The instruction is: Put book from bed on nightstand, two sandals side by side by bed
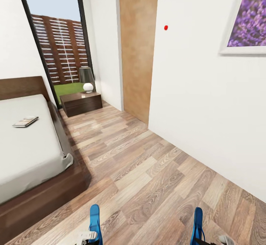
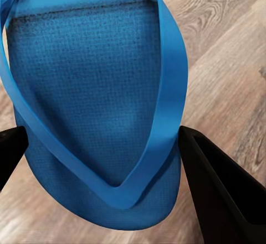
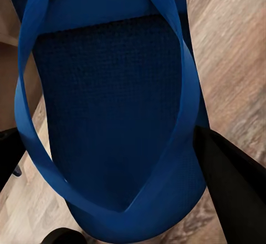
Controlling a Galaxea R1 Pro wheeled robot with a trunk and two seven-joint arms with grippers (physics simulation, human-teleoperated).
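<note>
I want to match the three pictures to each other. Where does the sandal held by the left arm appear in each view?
Head view: the left sandal stands at the bottom edge, left of centre, beside the bed.
Left wrist view: it covers most of the picture, between the dark fingers.
Right wrist view: another sandal is there instead.
Shared landmark: the wood-plank floor.

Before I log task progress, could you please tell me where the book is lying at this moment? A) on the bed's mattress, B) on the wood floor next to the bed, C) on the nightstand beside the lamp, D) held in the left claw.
A: the head view shows the book lying flat on the pale mattress of the bed, while the nightstand carries just a lamp.
</note>
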